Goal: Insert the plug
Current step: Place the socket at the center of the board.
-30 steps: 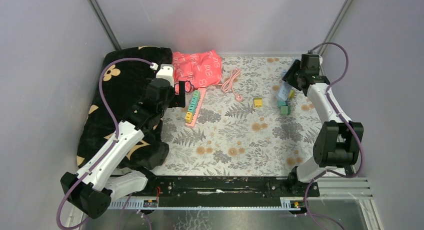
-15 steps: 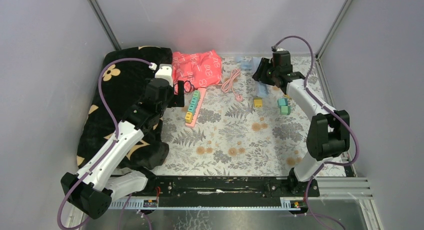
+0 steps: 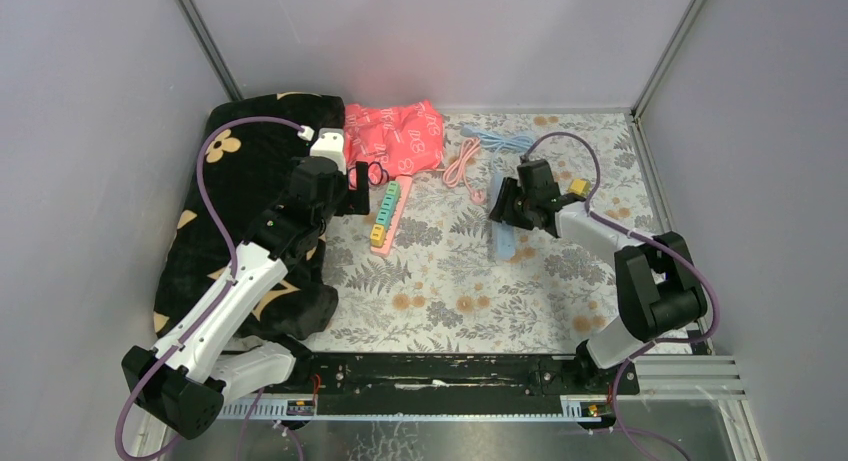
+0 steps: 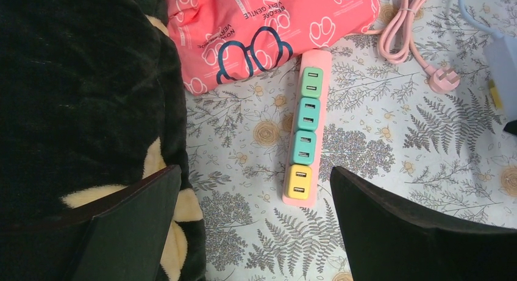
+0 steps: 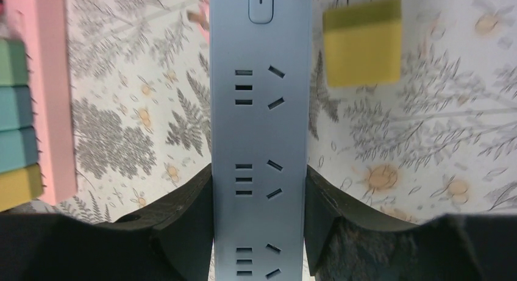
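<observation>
A pink power strip lies on the floral cloth with teal and yellow cube adapters in it. Its pink cable ends in a loose pink plug, lying flat to the right of the strip. My left gripper hovers open over the strip's yellow end, holding nothing. My right gripper is shut on a light blue power strip, its black fingers pressing both long sides, just right of the pink plug.
A black flowered blanket covers the left side, under my left arm. A red printed bag lies at the back. A blue cable trails to the back wall. Yellow cubes sit near my right gripper.
My right arm has swung from the far right corner to the middle of the table, carrying the blue power strip with its cable trailing. The left arm has not moved.
</observation>
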Controlling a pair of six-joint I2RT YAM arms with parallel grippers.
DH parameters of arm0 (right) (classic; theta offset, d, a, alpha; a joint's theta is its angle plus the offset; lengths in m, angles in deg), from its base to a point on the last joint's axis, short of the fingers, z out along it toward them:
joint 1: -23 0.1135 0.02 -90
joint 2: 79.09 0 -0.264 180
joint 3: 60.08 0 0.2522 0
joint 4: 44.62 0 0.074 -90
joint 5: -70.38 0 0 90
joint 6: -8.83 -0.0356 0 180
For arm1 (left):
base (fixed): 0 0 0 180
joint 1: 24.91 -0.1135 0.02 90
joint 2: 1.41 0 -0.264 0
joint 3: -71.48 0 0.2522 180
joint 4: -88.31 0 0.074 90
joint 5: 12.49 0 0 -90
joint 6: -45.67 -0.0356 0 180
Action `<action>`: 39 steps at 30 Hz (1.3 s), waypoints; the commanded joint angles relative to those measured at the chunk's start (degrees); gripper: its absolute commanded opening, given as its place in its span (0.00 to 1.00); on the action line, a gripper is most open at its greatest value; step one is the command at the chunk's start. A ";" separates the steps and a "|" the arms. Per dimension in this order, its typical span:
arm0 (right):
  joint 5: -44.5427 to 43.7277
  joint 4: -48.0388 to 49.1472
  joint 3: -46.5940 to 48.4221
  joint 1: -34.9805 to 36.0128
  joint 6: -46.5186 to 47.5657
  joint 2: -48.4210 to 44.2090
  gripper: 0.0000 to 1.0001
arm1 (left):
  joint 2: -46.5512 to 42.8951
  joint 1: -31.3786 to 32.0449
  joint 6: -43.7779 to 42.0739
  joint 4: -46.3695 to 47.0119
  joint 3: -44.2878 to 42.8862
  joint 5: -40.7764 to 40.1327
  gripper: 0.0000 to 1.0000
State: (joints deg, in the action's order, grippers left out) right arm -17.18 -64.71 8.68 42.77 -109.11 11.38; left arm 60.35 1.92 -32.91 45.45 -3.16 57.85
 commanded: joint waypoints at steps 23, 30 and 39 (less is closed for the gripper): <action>-16.40 -11.27 -3.27 15.42 -4.93 3.52 0.00 | 0.87 -0.64 0.97 3.61 0.22 2.52 1.00; -16.61 -10.84 0.73 17.76 -1.80 8.72 0.00 | 1.24 -0.70 0.97 3.44 0.25 2.35 1.00; -13.81 -10.96 11.68 22.12 1.87 16.74 0.01 | 1.20 -0.90 0.88 3.48 0.37 1.56 1.00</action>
State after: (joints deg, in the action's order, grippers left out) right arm -34.93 -75.66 15.63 61.54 -109.70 24.61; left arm 61.44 1.64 -32.43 45.45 -3.14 59.73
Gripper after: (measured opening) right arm 0.542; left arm 0.997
